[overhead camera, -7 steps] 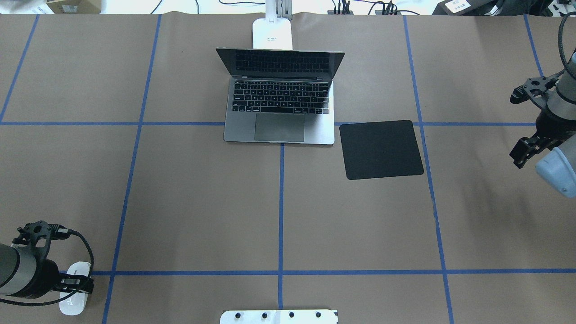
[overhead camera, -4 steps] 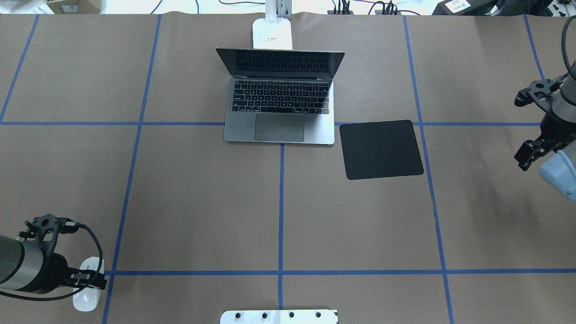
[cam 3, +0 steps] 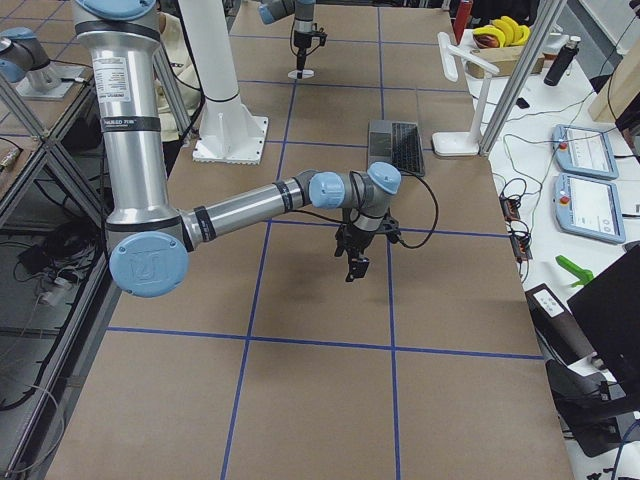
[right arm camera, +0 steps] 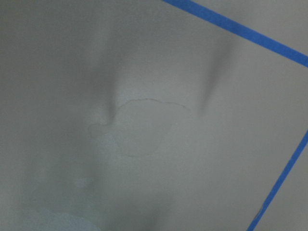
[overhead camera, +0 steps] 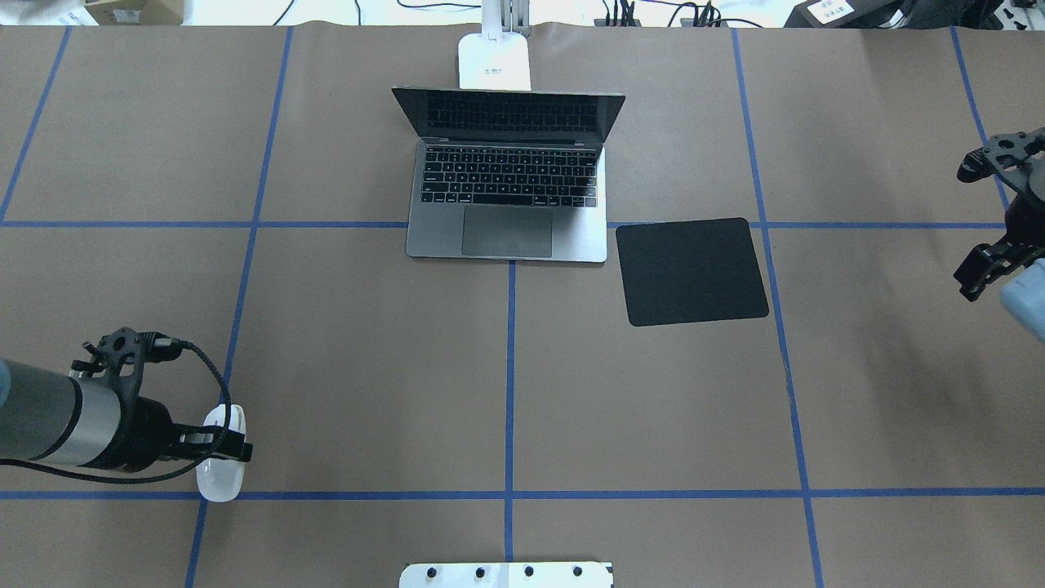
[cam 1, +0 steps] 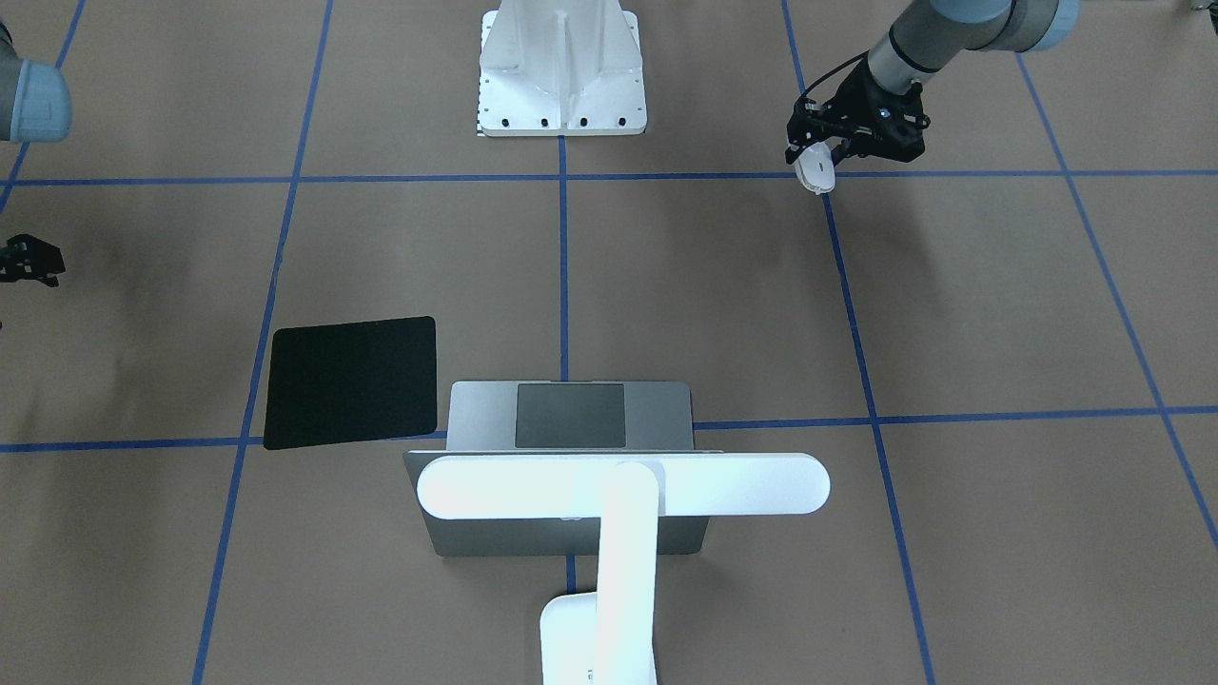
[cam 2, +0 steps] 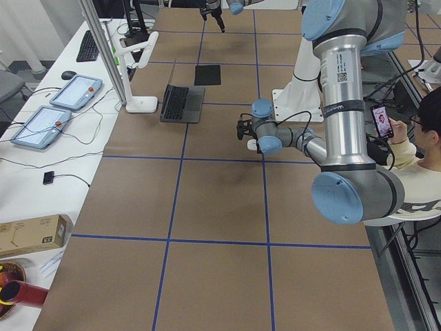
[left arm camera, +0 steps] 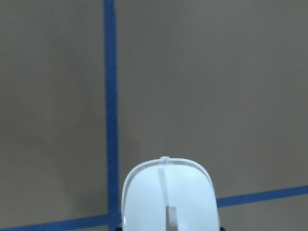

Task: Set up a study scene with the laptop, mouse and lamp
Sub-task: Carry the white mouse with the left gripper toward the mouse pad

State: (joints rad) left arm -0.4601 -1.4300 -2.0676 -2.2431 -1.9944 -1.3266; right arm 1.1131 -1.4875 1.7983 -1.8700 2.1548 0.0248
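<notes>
The white mouse (overhead camera: 217,483) hangs off the table at the near left with my left gripper (overhead camera: 224,447) shut on its sides. The front-facing view shows the mouse (cam 1: 816,174) below my left gripper (cam 1: 820,157), and it fills the bottom of the left wrist view (left arm camera: 167,197). The grey laptop (overhead camera: 506,233) stands open at the far centre. Behind it is the white lamp (cam 1: 623,485), its bar head over the lid. My right gripper (overhead camera: 978,276) hovers at the right edge, holding nothing. In the right wrist view its two finger shadows lie apart.
A flat black mat (overhead camera: 692,271) lies just right of the laptop. The white bolted pedestal (cam 1: 561,76) sits at the near centre edge. Blue tape lines grid the brown table (overhead camera: 367,367). A seated person (cam 2: 420,158) is by the robot's side.
My left gripper has carried the mouse to the right and farther onto the table. The right arm has drawn back toward the right edge.
</notes>
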